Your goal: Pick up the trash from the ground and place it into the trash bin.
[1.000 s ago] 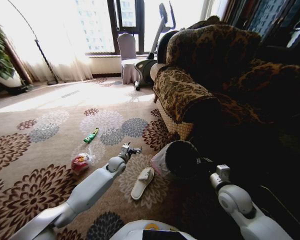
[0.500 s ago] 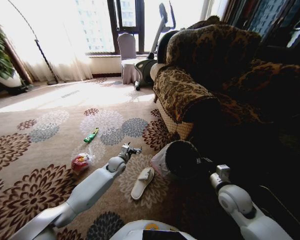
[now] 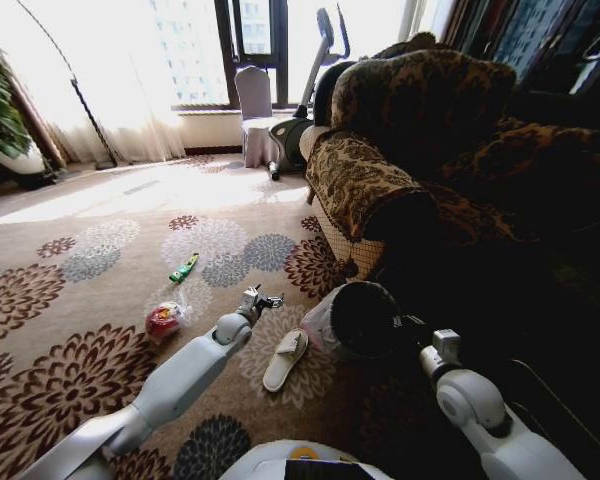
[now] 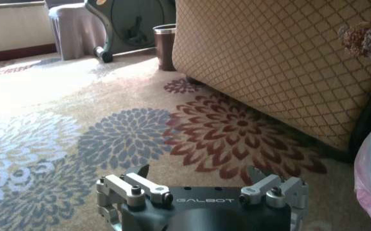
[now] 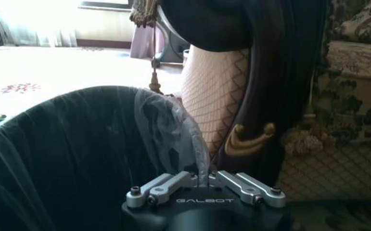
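A sunlit living room with a flower-patterned carpet (image 3: 90, 260) and a brocade sofa (image 3: 380, 170) is the setting. The right gripper (image 5: 204, 182) has its jaws pinched together on the thin liner at the rim of the trash bin (image 3: 355, 320), apparently carrying the black bucket along so that litter can be dropped in close to where it lies; the bin hangs tilted, just beside the sofa's corner. The left gripper (image 4: 201, 185) hovers low over the carpet with its jaws spread wide and nothing between them, seemingly kept ready for a pick. The trash lies well apart from those open jaws, off to the robot's left: a red-white round packet (image 3: 163, 321) in clear film sits nearest, and a green wrapper (image 3: 184, 268) rests farther out on the carpet. A white slipper (image 3: 285, 359) lies between the left arm and the bin, near the robot's base
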`<state>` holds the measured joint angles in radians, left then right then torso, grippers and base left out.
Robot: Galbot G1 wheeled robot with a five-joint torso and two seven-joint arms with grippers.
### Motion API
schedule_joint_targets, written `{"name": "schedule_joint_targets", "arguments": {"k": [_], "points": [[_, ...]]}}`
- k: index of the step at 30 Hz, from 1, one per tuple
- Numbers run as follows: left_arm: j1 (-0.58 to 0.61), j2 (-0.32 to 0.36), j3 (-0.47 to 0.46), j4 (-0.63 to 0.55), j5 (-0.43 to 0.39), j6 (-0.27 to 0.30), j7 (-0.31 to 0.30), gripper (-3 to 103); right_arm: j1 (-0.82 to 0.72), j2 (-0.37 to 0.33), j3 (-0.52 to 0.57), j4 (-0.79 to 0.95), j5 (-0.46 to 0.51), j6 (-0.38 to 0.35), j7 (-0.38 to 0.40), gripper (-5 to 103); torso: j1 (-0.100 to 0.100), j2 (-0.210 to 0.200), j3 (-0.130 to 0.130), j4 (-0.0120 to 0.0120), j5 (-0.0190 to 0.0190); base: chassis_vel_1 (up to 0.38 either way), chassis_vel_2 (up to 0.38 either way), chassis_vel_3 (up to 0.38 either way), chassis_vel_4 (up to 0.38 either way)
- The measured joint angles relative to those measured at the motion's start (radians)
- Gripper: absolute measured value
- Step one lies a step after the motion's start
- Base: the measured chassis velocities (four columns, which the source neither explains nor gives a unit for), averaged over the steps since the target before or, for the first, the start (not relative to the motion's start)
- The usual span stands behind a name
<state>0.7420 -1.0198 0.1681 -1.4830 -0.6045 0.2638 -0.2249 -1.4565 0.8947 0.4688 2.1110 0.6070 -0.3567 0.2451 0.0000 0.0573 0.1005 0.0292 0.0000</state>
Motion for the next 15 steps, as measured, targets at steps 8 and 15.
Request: {"name": "schedule_joint_targets", "arguments": {"k": [8,15], "points": [[0.000,0.000,0.000,0.000,0.000,0.000,0.000,100,0.000,0.000,0.000,0.000,0.000,0.000,0.000,2,0.000,0.000,0.000,-0.0001,-0.0001,0.007,-0.005,-0.003,0.003],[0.000,0.000,0.000,0.000,0.000,0.000,0.000,100,0.000,0.000,0.000,0.000,0.000,0.000,0.000,2,0.000,0.000,0.000,-0.0001,0.0000,0.102,-0.091,-0.104,0.118]]}}
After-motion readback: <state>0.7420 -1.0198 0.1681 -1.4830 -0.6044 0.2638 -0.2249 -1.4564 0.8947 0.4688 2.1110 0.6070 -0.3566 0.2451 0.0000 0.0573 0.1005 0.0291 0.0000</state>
